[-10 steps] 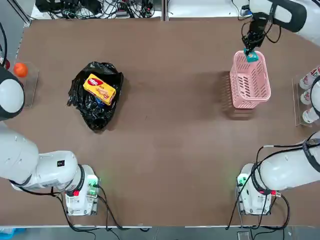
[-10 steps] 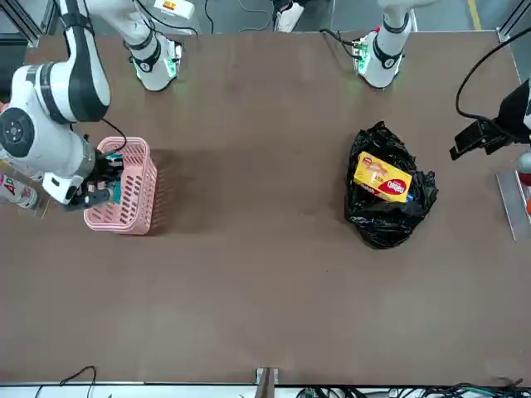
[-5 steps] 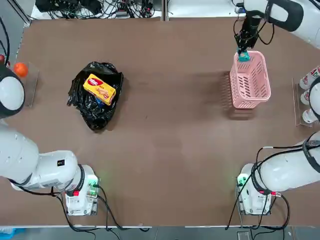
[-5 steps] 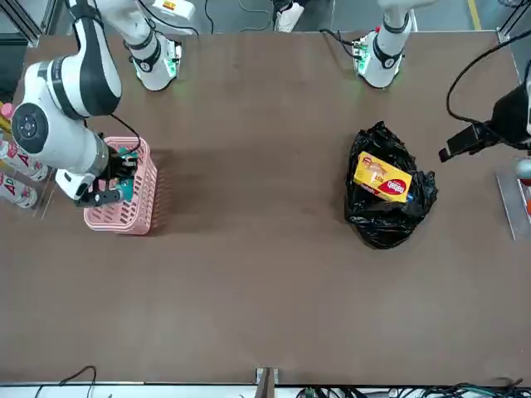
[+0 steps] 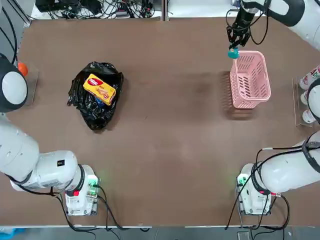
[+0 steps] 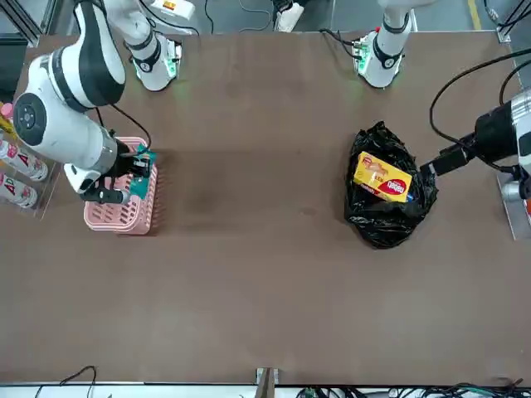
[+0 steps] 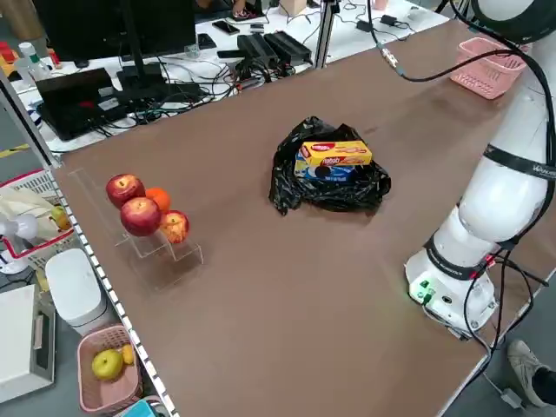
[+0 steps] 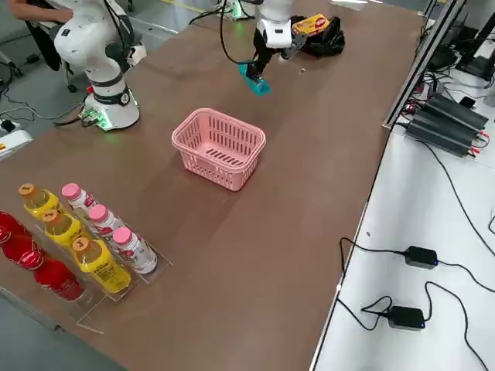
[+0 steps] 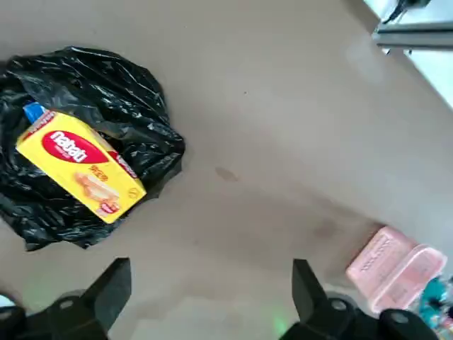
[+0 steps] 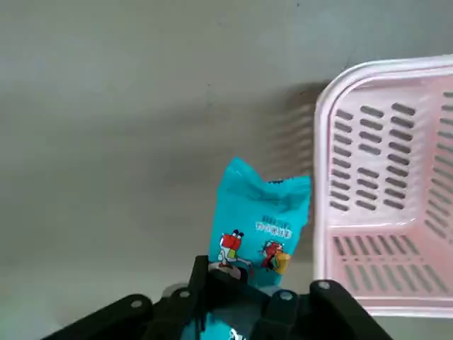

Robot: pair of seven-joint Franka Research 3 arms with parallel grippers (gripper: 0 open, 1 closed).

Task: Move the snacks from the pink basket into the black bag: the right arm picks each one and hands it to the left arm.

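Catalogued from the robot's edge of the table outward.

Item: two white arm bases, left (image 5: 82, 192) and right (image 5: 254, 192), standing at the near edge.

Item: white bottles with red lettering and pink caps (image 8: 133, 249), standing in a clear rack at the table's right side, beside yellow and red bottles (image 8: 100, 264).

Item: one glossy black bag of wrinkled thin plastic (image 5: 107, 112), lumpy in outline, on the left half of the table. On it I count two snacks: a yellow packet with a red logo (image 5: 99, 89), on top, and a blue packet (image 7: 328, 173), partly hidden beneath the yellow one.

Item: my left gripper (image 9: 211, 265), black, two-fingered, raised on the bag's side of the table. Its fingers stand wide apart, released, with nothing between them.

Item: one rectangular pink plastic basket with slotted sides and a thick rim (image 5: 250, 80), on the right half, well apart from the bag.

Item: red and orange round fruits (image 7: 143, 215), on a clear stand at the left edge.

Item: my right gripper (image 10: 225, 287), black, clenched on the small teal snack packet (image 10: 260, 219). I hold it beside the basket's far left corner, on the side facing the bag.

Item: black cables (image 5: 125, 9), heaped beyond the far edge.
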